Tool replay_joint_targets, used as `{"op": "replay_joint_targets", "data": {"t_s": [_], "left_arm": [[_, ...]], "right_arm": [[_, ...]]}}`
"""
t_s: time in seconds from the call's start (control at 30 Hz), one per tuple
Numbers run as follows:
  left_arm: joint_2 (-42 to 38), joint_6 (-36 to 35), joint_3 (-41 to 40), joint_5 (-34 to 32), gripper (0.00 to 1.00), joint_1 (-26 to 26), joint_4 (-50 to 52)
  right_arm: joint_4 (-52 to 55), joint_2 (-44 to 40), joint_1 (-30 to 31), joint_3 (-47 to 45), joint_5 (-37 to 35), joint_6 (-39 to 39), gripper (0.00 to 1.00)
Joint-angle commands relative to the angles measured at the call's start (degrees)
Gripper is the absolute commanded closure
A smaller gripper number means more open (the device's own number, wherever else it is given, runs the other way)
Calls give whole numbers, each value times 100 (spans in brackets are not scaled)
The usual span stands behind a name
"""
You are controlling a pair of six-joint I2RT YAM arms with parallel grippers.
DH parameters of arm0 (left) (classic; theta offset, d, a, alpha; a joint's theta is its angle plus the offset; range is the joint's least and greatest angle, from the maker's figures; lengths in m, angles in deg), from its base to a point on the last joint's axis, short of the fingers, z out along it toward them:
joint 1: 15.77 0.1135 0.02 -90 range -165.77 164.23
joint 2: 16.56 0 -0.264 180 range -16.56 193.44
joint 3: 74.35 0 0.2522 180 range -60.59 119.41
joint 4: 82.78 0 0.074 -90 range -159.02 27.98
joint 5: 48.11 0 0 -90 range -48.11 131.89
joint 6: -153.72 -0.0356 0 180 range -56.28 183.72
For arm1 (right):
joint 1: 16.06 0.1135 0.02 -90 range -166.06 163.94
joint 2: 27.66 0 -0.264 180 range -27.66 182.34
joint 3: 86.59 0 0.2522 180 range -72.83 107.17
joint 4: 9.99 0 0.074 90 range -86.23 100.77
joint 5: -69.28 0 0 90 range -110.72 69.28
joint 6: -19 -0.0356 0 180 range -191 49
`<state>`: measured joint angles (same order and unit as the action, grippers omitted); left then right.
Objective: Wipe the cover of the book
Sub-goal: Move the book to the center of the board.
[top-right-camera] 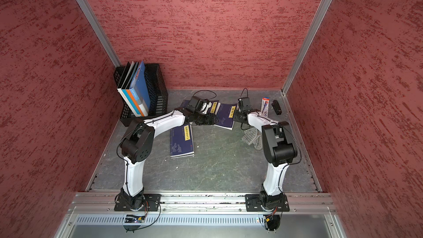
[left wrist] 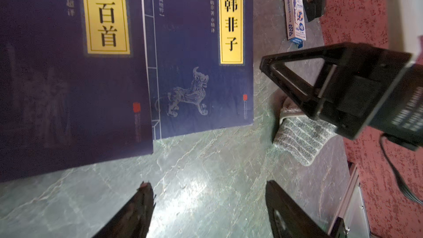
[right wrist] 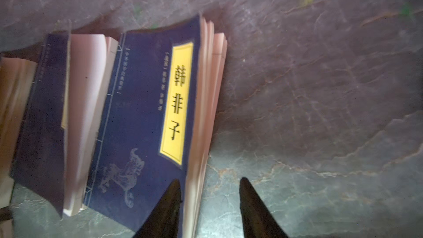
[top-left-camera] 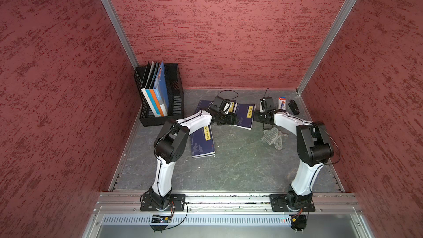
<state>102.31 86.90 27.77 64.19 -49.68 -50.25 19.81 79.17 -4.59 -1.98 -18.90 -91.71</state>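
Left gripper [left wrist: 207, 183] wide apart; right gripper [right wrist: 210, 179] narrower, apparently empty.

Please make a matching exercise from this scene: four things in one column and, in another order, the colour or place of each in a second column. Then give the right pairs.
Things
1. cloth
2. pencil box
3. rack
4. beast book

Descriptions
A. black, in the far corner, holds upright folders
B. dark blue cover with a yellow label
C. grey and white, crumpled on the table
D. white and blue, beside the stapler

Pairs: 1-C, 2-D, 3-A, 4-B
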Motion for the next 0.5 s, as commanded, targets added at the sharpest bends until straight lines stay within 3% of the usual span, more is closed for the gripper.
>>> {"op": "replay_joint_targets", "data": {"t_s": [0.0, 0.27, 0.47], "left_arm": [[216, 89, 284, -33, 22, -96, -102], [785, 178, 890, -93, 23, -177, -19], [1103, 154, 1247, -307, 23, -174, 132]], "right_arm": [[-66, -131, -4, 224, 203, 49, 57], [-160, 711, -6, 690, 720, 42, 57], [-285, 1082, -1, 630, 645, 31, 58]]}}
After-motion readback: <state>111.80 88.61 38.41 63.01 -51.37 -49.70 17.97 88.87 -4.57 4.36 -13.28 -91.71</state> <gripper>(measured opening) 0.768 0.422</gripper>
